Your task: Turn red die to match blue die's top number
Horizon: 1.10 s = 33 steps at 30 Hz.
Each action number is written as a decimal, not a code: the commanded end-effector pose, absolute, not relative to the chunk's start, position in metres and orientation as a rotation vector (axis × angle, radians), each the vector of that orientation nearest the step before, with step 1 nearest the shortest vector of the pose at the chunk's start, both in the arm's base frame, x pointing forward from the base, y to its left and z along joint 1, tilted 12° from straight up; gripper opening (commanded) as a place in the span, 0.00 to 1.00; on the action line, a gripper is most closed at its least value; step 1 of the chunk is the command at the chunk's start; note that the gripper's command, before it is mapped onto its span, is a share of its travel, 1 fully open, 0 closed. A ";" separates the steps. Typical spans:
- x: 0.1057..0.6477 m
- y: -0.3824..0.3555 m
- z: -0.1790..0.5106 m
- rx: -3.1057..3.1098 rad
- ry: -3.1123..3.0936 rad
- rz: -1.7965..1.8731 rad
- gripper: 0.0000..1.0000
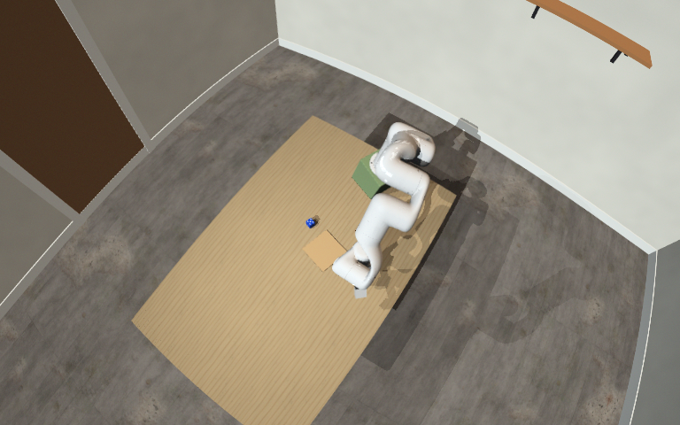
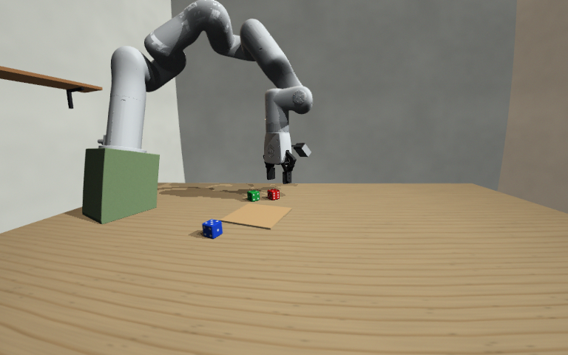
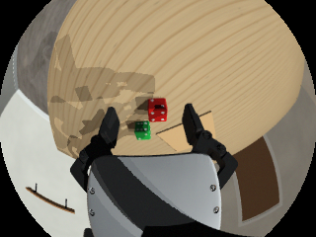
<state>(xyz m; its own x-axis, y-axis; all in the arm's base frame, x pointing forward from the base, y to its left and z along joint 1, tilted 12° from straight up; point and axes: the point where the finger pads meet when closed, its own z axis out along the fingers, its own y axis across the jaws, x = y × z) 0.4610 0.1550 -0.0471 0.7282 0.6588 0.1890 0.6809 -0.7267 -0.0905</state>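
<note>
My gripper [image 2: 278,180] [image 3: 149,113] is open and empty, pointing down above the table, over the red die; in the top view the arm hides it. The red die [image 2: 273,194] [image 3: 157,110] lies flat on the table beyond the mat, between the fingertips as the wrist view sees it. Its top shows pips near the corners; a dark shadow covers its middle. The green die [image 2: 253,195] [image 3: 142,130] lies close beside it, with a small gap. The blue die [image 1: 310,222] [image 2: 212,228] lies off the mat, several pips on top. The tan mat [image 1: 323,251] [image 2: 259,215] [image 3: 173,138] lies flat and bears no die.
The green base block [image 1: 369,176] [image 2: 125,184] carries the arm at the table's edge. The wooden table [image 1: 240,280] [image 2: 293,293] [image 3: 197,54] has an edge near the dice on the arm's side. A wall shelf [image 1: 591,27] [image 2: 46,79] is away from the table.
</note>
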 end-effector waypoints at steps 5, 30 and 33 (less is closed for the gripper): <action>0.461 0.150 -0.017 -2.776 -1.083 -0.223 1.00; 0.452 0.131 0.046 -2.776 -1.083 -0.223 1.00; 0.442 0.116 0.040 -2.777 -1.083 -0.222 1.00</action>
